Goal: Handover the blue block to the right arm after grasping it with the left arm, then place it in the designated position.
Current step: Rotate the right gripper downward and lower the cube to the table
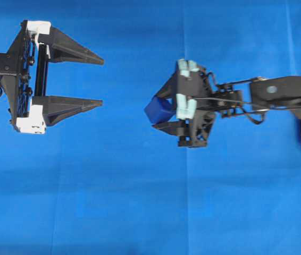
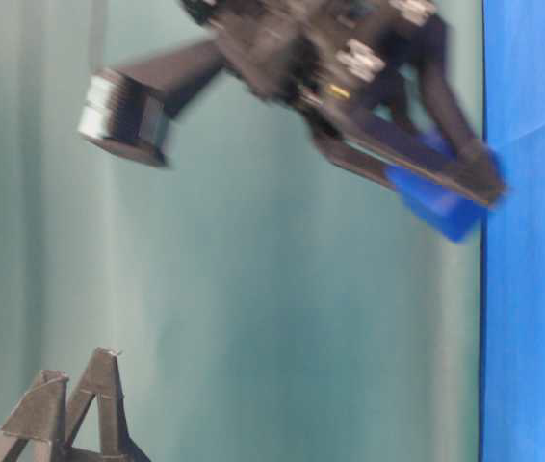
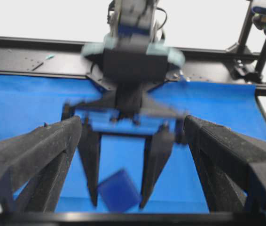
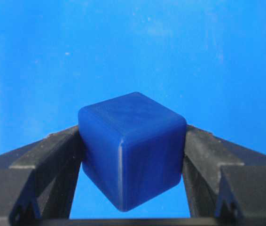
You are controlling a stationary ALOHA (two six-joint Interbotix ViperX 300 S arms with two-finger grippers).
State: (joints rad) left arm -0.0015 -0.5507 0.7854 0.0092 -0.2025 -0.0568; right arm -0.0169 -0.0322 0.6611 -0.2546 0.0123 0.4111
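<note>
**Placement Stage: Block Held by Right Arm**

The right gripper [image 1: 158,118] is clamped on the blue block [image 1: 158,110], above the blue cloth [image 1: 140,202]. The left gripper [image 1: 101,81] stands spread wide, holding nothing, well apart. Handover appears complete. The next move calls for lowering the block to the designated position, then releasing it.

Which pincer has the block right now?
The right pincer, with pale teal pieces on its frame, is shut on the block. The left pincer, with white pieces, stands wide open and empty, well apart.
</note>
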